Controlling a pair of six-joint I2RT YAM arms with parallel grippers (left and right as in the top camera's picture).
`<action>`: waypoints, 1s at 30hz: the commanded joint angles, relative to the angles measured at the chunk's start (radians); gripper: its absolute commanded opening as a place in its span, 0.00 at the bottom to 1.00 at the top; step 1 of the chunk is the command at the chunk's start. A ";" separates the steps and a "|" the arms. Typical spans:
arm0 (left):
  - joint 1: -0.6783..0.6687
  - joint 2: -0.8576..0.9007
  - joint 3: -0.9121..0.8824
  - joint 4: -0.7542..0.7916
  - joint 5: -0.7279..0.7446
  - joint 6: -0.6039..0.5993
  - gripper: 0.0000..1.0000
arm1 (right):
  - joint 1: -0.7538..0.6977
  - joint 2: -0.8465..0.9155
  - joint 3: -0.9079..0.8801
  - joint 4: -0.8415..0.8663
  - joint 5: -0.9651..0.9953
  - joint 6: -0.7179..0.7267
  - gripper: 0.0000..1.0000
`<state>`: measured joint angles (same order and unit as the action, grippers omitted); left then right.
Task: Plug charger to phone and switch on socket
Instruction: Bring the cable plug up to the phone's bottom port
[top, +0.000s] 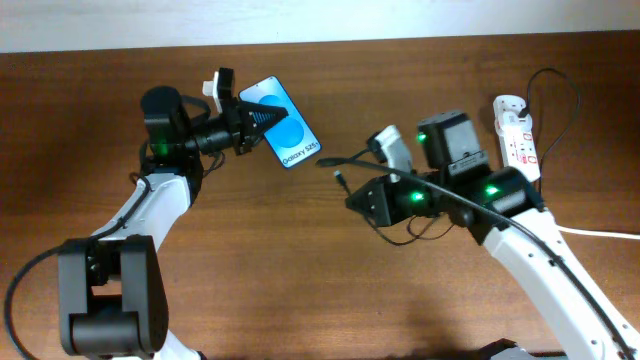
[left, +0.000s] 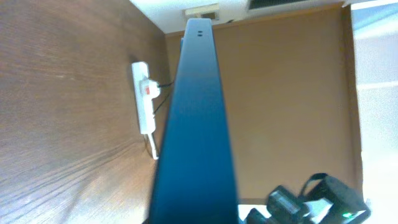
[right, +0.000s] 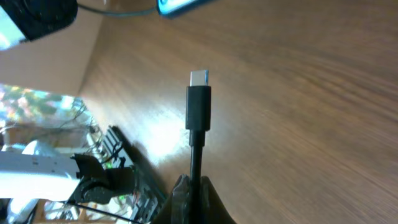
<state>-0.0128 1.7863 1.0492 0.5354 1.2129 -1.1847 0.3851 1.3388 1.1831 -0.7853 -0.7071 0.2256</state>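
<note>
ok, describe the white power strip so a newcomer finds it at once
On the brown wooden table, look to the upper right of the overhead view, right beside the right arm. The small elongated white power strip lies flat there. Red switch marks on its top set it apart from the white robot parts nearby.
</note>
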 joint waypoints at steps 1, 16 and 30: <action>0.000 -0.006 0.014 0.035 0.064 -0.111 0.00 | 0.079 -0.008 -0.062 0.185 -0.003 0.019 0.04; 0.000 -0.006 0.014 0.032 0.125 -0.140 0.00 | 0.147 0.075 -0.069 0.297 0.082 0.176 0.04; 0.001 -0.006 0.014 0.032 0.138 -0.139 0.00 | 0.146 0.075 -0.069 0.303 0.090 0.176 0.04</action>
<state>-0.0128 1.7863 1.0500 0.5594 1.3285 -1.3113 0.5274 1.4075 1.1191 -0.5064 -0.6216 0.3973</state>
